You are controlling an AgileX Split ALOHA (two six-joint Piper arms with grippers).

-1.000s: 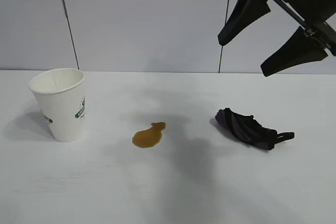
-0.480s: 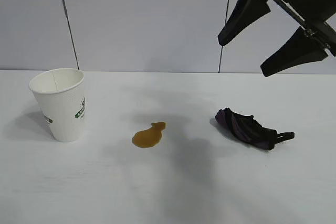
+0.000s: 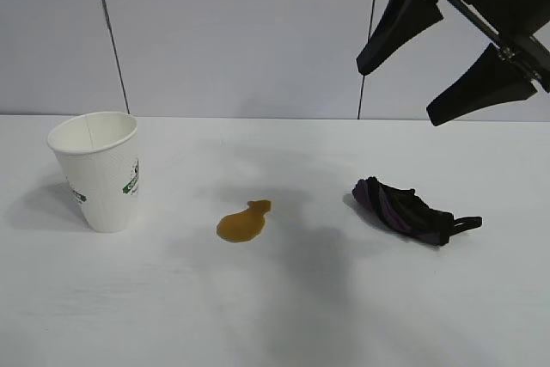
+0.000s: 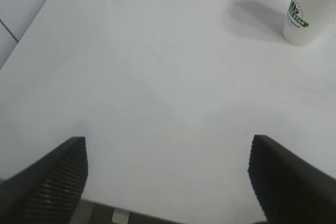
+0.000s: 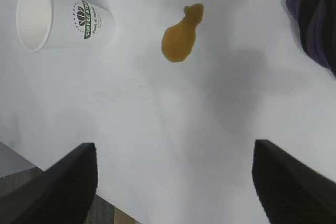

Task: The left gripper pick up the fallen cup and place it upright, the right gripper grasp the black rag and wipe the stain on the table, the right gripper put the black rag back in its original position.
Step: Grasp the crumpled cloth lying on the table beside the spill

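Note:
The white paper cup (image 3: 99, 174) with a green logo stands upright at the left of the white table (image 3: 275, 315). The amber stain (image 3: 243, 222) lies in the middle of the table. To its right lies the black rag (image 3: 404, 210) with purple stripes, bunched up. My right gripper (image 3: 400, 92) hangs open high above the rag, empty. Its wrist view shows the cup (image 5: 63, 17), the stain (image 5: 181, 38) and the rag (image 5: 317, 19) beyond the open gripper (image 5: 174, 146). My left gripper (image 4: 167, 141) is open and empty over bare table, well away from the cup (image 4: 307, 14).
A pale panelled wall (image 3: 232, 32) rises behind the table. The table's edge (image 5: 63, 182) shows close to the right gripper's fingers in the right wrist view, with grey floor beyond.

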